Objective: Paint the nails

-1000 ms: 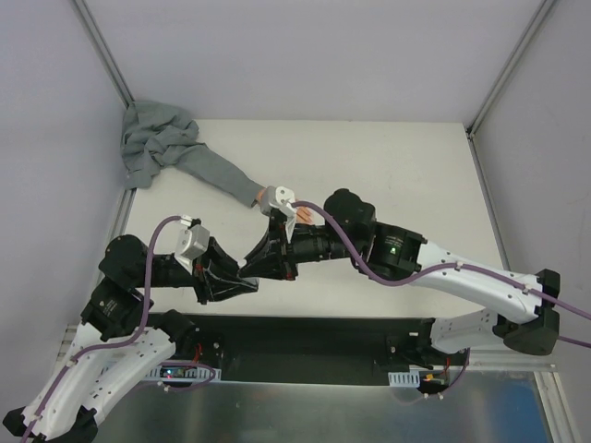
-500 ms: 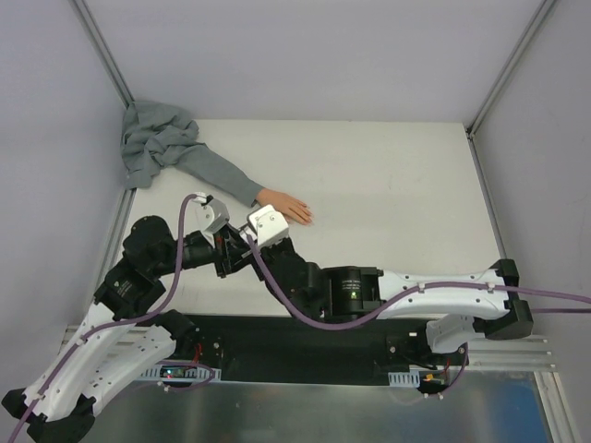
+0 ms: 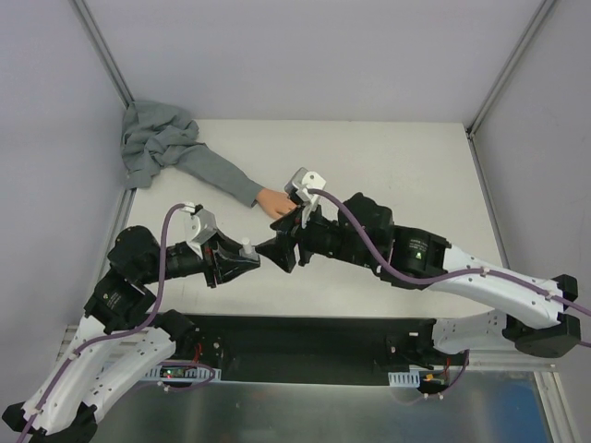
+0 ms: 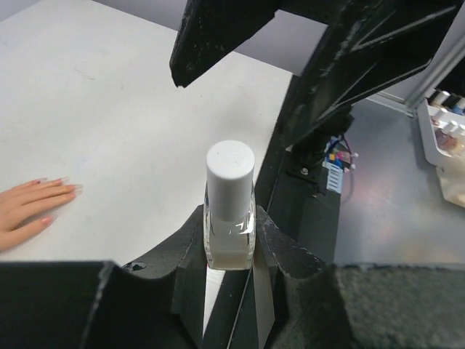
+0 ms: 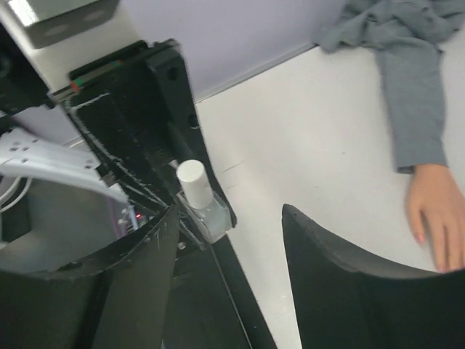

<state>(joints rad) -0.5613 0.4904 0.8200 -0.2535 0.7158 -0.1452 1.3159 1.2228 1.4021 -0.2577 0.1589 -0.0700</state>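
A small clear bottle (image 4: 229,231) with a white cap (image 4: 230,169) stands upright in my left gripper (image 4: 229,243), which is shut on its glass body. In the top view the bottle (image 3: 247,250) sits between the two arms. My right gripper (image 3: 277,251) is open just right of the cap, its fingers apart on either side of free space. The right wrist view shows the bottle (image 5: 200,198) ahead of the right gripper (image 5: 231,211). The peach fake hand (image 3: 275,202) lies flat on the table, its nails (image 4: 71,187) barely pinker than the skin.
A grey sleeve (image 3: 217,175) runs from the fake hand to a bunched grey cloth (image 3: 152,138) in the far left corner. The white table (image 3: 397,175) ends at a black strip (image 3: 305,337) by the arm bases. Walls enclose three sides.
My right gripper has gone from shut to open and now sits just right of the bottle's cap. My left gripper has kept its hold on the bottle.
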